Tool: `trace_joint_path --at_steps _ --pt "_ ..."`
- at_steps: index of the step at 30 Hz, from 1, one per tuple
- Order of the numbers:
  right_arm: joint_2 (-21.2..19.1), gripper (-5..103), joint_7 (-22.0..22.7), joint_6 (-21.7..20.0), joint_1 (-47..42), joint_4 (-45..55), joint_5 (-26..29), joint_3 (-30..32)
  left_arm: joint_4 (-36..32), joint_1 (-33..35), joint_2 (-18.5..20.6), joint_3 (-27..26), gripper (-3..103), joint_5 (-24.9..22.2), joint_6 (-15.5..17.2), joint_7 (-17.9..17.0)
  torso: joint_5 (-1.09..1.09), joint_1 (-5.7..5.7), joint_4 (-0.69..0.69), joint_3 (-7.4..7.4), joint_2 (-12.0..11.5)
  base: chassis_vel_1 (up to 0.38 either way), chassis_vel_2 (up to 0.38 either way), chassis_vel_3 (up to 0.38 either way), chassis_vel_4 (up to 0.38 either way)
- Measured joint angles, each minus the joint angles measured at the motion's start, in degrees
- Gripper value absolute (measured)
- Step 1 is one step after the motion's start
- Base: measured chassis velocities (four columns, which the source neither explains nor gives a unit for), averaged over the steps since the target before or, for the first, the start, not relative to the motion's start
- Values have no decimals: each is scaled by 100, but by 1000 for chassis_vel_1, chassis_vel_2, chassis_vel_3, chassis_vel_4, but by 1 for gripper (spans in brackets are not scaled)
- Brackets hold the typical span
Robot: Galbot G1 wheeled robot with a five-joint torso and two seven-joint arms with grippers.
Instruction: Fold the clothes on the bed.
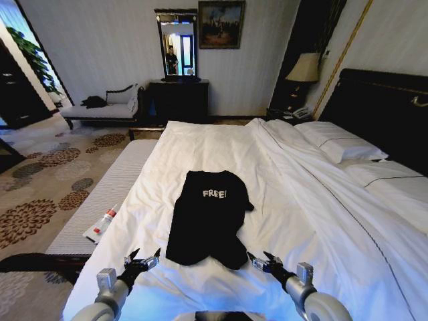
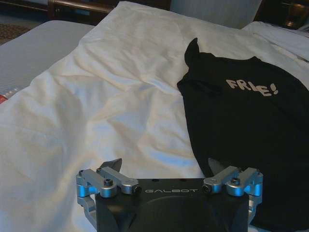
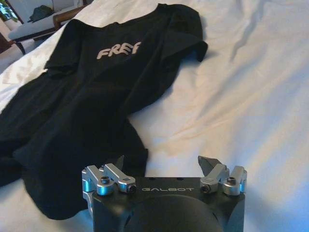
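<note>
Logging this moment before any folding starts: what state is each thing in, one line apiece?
T-shirt: lying on the bed, lettering up, rumpled, not folded, held by neither gripper.
Bed: made, white cover creased, pillows at the headboard.
Left gripper: open, holding nothing, low over the cover near the shirt's hem.
Right gripper: open, holding nothing, by the hem's other corner.
Lamp: appears unlit.

Rumpled black "FREE" T-shirt (image 1: 208,217) flat on white bed (image 1: 321,221)

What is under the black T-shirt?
The black T-shirt lies on the bed's white duvet. Anything tucked beneath the shirt is covered.
</note>
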Motion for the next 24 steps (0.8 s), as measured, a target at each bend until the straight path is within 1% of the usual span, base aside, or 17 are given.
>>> trace_joint_path --at_steps 3,4,5,6,8,9,10,11,12,13,14,15,17,18,19,20,24 --pt "-9 85 1 -56 55 86 -7 -96 -3 -11 -9 17 100 9 3 -9 0 0 0 0 0 0 0 0 0" --pt "-10 80 10 -79 105 91 -13 -145 -4 -18 -10 23 100 12 4 -12 0 0 0 0 0 0 0 0 0" --pt "-10 80 10 -79 105 91 -13 -145 -4 -18 -10 23 100 12 4 -12 0 0 0 0 0 0 0 0 0" --pt "-10 74 16 -86 128 91 -14 -161 -6 -20 -10 23 100 14 4 -14 0 0 0 0 0 0 0 0 0" --pt "-9 68 26 -107 163 105 -8 -182 -27 -23 -5 15 100 11 6 -16 0 0 1 0 0 0 0 0 0" --pt "-9 68 26 -107 163 105 -8 -182 -27 -23 -5 15 100 11 6 -16 0 0 1 0 0 0 0 0 0" --pt "-6 63 26 -110 153 131 0 -175 -42 -20 -2 -3 100 8 7 -16 0 0 0 0 0 0 0 0 0" --pt "-1 61 26 -110 129 150 6 -144 -53 -12 -1 -28 100 2 7 -16 0 0 1 0 0 0 0 0 0" --pt "3 61 28 -105 103 157 23 -103 -60 -1 -1 -46 100 -8 7 -17 0 0 0 0 0 0 0 0 0" --pt "6 56 33 -94 68 160 69 -42 -65 6 -1 -62 100 -19 7 -16 0 0 0 0 0 0 0 0 0" --pt "3 61 35 -78 15 161 153 41 -69 12 1 -78 100 -27 7 -16 0 0 1 0 0 0 0 0 0" --pt "3 61 35 -78 15 161 153 41 -69 12 1 -78 100 -27 7 -16 0 0 1 0 0 0 0 0 0" --pt "-18 71 -1 -56 -126 220 381 204 -76 22 11 -93 100 -42 10 -9 0 0 -1 0 0 0 0 0 0" --pt "-24 71 -56 -50 -199 295 510 270 -78 23 13 -94 100 -45 11 -6 0 0 0 0 0 0 0 0 0" --pt "-22 77 -122 -47 -258 378 613 307 -78 21 13 -88 100 -45 12 -5 0 0 0 0 0 0 0 0 0" --pt "-22 77 -122 -47 -258 378 613 307 -78 21 13 -88 100 -45 12 -5 0 0 0 0 0 0 0 0 0" --pt "140 97 -450 -83 -396 754 910 249 -89 -6 2 -16 100 -44 19 -22 -1 0 0 0 0 0 0 0 0"
